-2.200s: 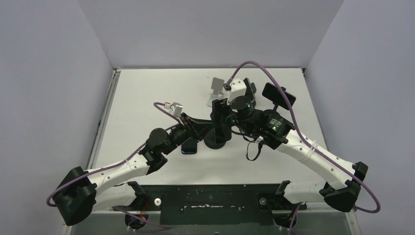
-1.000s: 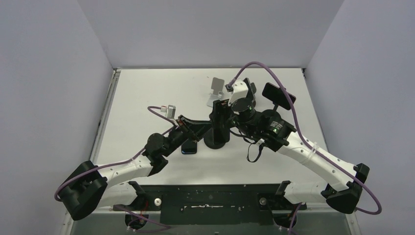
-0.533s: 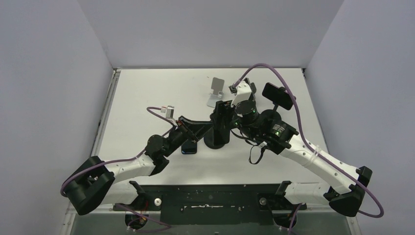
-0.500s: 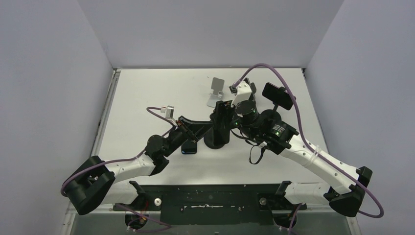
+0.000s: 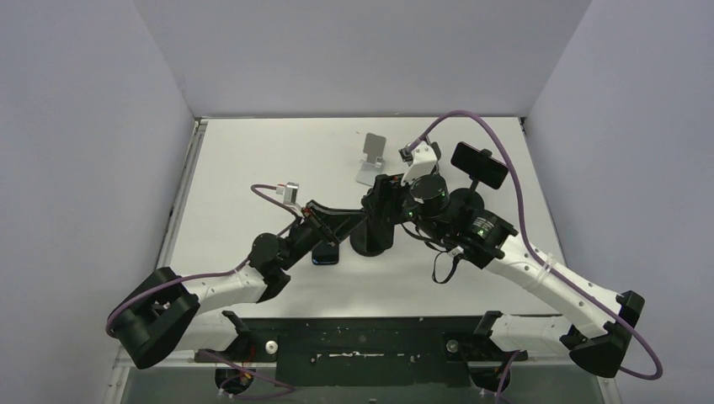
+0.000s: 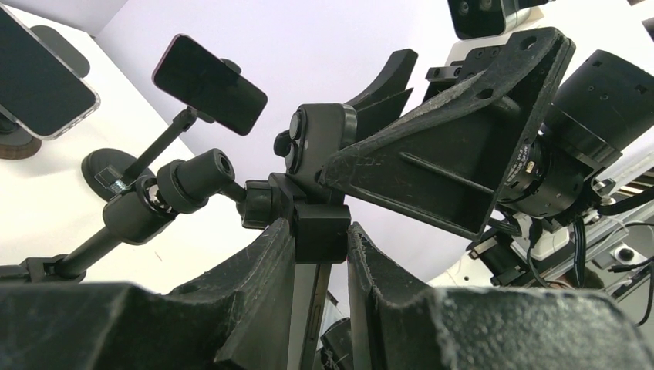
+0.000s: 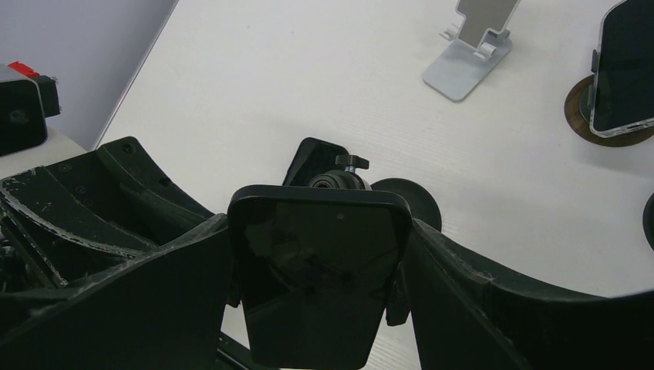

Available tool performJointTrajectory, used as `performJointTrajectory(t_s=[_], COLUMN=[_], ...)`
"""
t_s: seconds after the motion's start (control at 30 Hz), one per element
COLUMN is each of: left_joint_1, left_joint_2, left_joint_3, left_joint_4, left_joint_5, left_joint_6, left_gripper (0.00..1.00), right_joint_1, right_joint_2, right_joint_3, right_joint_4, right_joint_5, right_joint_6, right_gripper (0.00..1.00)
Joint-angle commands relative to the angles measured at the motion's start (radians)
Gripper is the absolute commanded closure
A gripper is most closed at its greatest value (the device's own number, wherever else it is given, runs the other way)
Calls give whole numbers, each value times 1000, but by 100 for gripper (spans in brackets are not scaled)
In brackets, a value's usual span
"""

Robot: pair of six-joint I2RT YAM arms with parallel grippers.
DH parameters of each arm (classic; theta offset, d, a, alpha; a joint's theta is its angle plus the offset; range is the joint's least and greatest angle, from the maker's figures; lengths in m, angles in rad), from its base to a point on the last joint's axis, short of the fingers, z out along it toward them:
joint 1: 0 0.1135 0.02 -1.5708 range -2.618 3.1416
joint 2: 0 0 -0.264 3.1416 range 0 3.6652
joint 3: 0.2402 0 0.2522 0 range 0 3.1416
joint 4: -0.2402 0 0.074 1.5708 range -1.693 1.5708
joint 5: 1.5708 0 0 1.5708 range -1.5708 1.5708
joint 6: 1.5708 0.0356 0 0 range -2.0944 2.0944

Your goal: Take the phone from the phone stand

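A black phone [image 7: 316,277] sits in the clamp of a black phone stand [image 5: 370,242] at the table's middle. My right gripper [image 7: 318,225] reaches in from the right, and its fingers [image 7: 193,277] press on both long sides of the phone. From the left comes my left gripper [image 6: 320,231], shut on the stand's black clamp block [image 6: 320,220], with the phone's thin edge [image 6: 308,308] showing between its fingers below. The stand's ball joint [image 7: 339,179] and round base [image 7: 409,199] show behind the phone. From above, the two grippers meet at the stand's head [image 5: 383,198].
A silver folding stand [image 5: 370,156] stands at the back. Another phone on a black arm stand [image 5: 478,164] is at the back right. A phone on a round brown base [image 7: 621,69] stands beside it. A dark blue phone [image 5: 326,251] lies flat under the left arm.
My right wrist has drifted slightly to the front and to the right. My left arm's base link has swung a little. Both grips and the stand hold their places.
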Motion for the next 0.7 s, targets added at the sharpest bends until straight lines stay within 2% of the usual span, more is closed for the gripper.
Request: performJointTrajectory(t_s=[0.0, 0.43, 0.57, 0.67], left_joint_1=[27, 33, 33, 32], left_joint_2=[-4, -24, -78, -128], left_joint_3=[-11, -22, -17, -1], left_joint_4=[93, 93, 32, -53], left_joint_5=[-37, -34, -23, -11], left_joint_6=[-25, 5, 56, 115], left_gripper=[100, 100, 63, 46], right_joint_1=[-10, -10, -10, -9], right_joint_2=[-44, -35, -18, -5], right_joint_3=[-19, -5, 15, 27], right_joint_4=[15, -5, -23, -37], right_joint_5=[-37, -29, -15, -6], right_joint_6=[35, 48, 48, 48], right_gripper=[100, 100, 100, 100])
